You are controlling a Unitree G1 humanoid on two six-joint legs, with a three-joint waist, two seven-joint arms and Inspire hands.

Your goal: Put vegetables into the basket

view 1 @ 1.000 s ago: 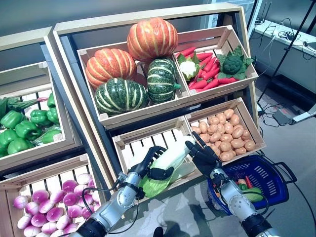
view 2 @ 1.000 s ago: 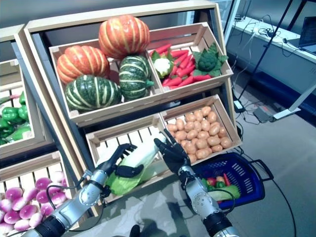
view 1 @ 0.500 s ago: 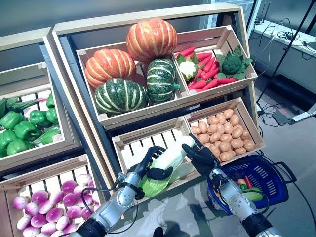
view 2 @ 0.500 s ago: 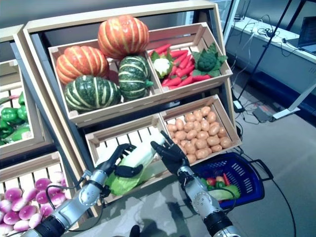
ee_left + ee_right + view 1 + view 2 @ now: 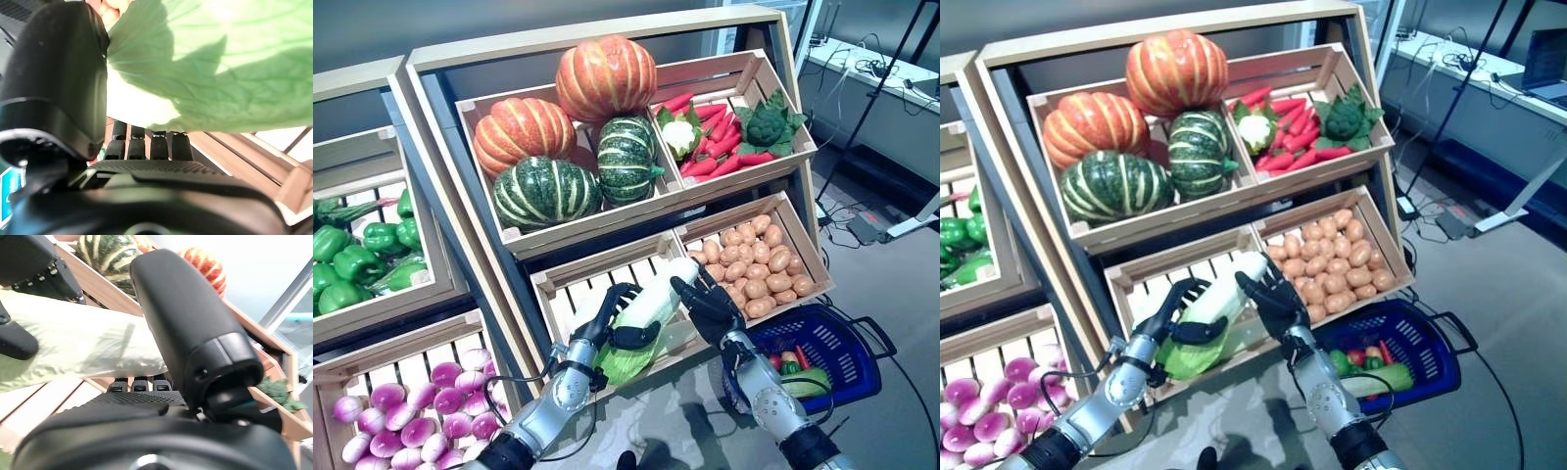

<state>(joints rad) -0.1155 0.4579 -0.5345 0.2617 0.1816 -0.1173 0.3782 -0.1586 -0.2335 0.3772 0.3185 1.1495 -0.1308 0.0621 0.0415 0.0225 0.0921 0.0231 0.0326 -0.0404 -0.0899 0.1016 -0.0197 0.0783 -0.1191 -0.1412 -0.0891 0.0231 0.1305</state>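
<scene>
While the long pale-green and white napa cabbage point(image 5: 646, 318) hangs over the slatted wooden crate point(image 5: 570, 286) with another pale cabbage in it, we find the left hand point(image 5: 607, 318) curled round its leafy end and the right hand point(image 5: 707, 305) spread against its white tip, grasping nothing. A slip during transfer could drop it short of the blue plastic basket point(image 5: 847, 343) beside that crate. Since the earlier frame the right hand has stayed open at the tip.

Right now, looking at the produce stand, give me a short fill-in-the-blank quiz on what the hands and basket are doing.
1. The left hand is curled round the ____ cabbage.
2. The right hand touches the cabbage's ____ end with straight fingers.
3. The blue basket stands on the ____.
4. The crate beside the cabbage holds ____.

Answers: napa; white; floor; potatoes
</scene>
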